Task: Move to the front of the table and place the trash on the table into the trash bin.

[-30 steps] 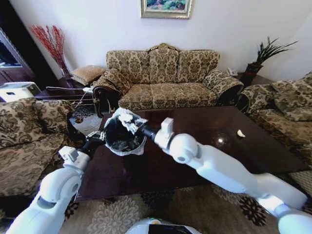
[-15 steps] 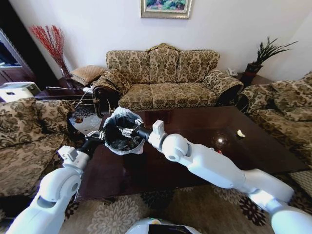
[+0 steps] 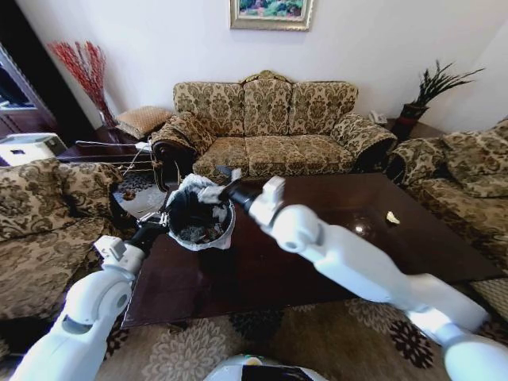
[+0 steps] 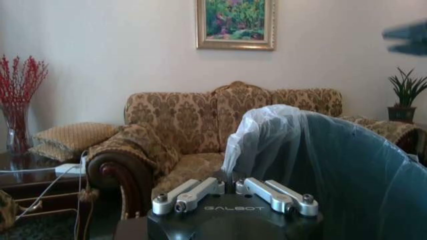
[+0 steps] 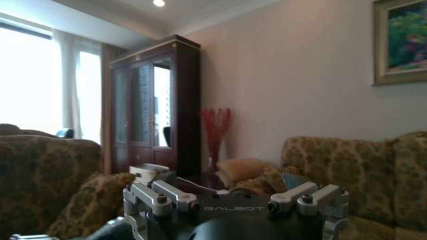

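Right fingers: the right gripper (image 3: 225,184) had lifted just above the trash bin (image 3: 200,221), spread and empty.
Left fingers: the left gripper (image 3: 152,231) stayed clenched on the bin's rim.
Change: crumpled paper now inside.
Remaining: pale scrap (image 3: 392,217) on coffee table (image 3: 333,206).

Home living room: sofas (image 3: 266,127), painting (image 3: 271,13)
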